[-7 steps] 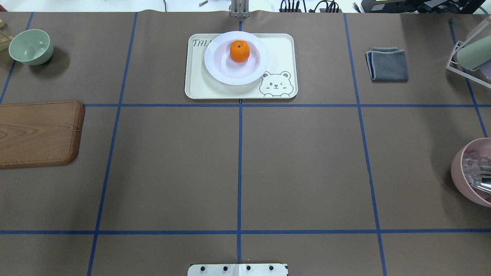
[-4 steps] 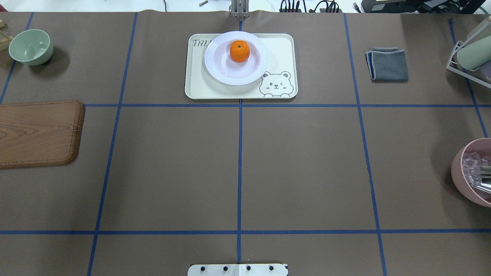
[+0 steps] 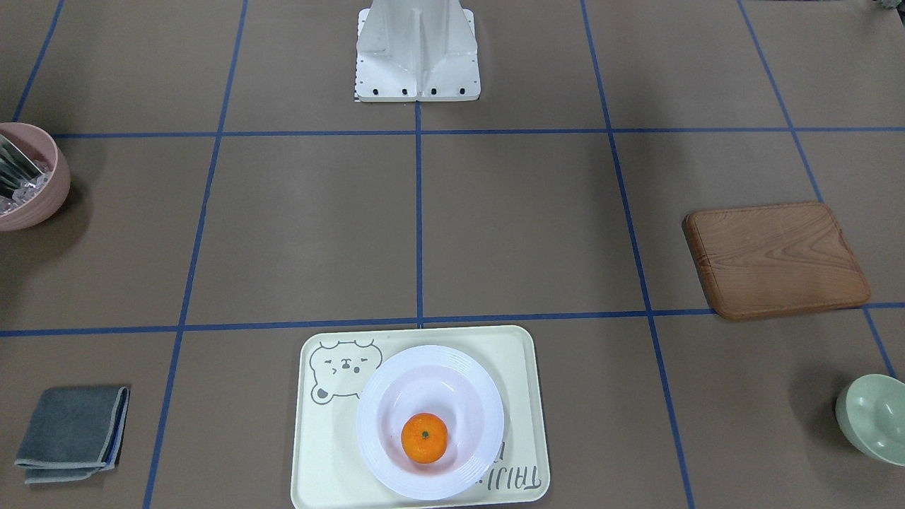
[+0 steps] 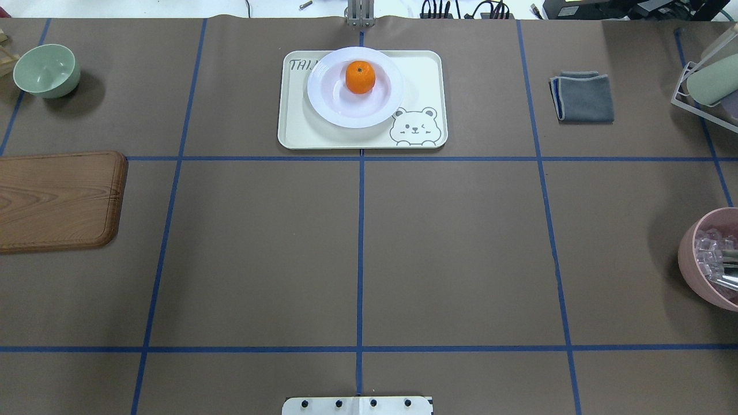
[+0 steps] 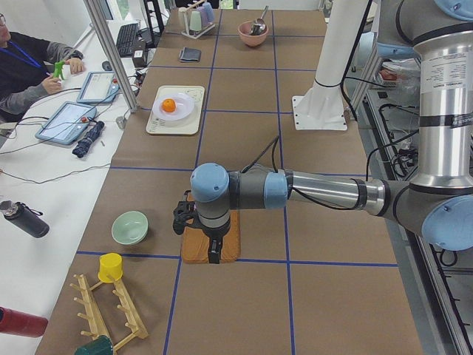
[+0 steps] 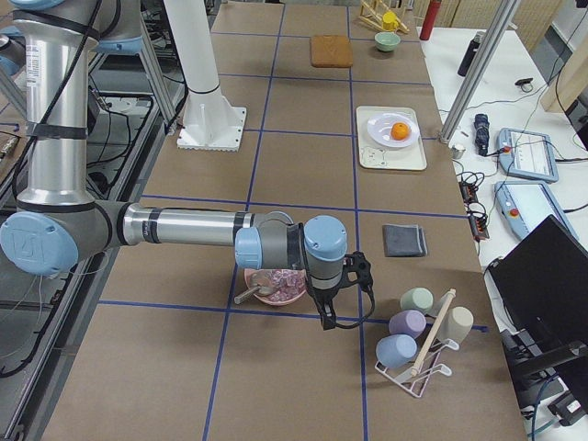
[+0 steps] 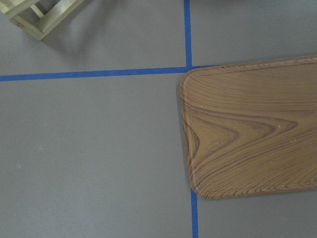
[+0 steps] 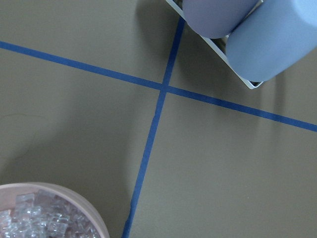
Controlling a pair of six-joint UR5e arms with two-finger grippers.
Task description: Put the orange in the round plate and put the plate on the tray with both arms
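Arm pose: I see the left arm (image 5: 325, 192) stretched out level and high over the table (image 4: 450, 248). The left gripper (image 5: 213, 253) points straight down above the wooden board (image 4: 57, 199). The right arm (image 6: 184, 225) is stretched out the same way at the opposite end. The right gripper (image 6: 327, 317) hangs pointing down just beside the pink bowl (image 6: 276, 287). Both grippers appear only in the side views, so I cannot tell whether their fingers are apart or together. Neither is near the task items.

Change: against the overhead pictures from a second ago, I find nothing shifted. Orange, plate and tray lie exactly as before.

Task items: the orange (image 4: 360, 77) sits upright, stem dot up, in the well of the round plate (image 4: 346, 112), off-centre toward the far side. The plate rests on the tray (image 4: 300, 129), covering part of its lettering and touching the bear drawing.
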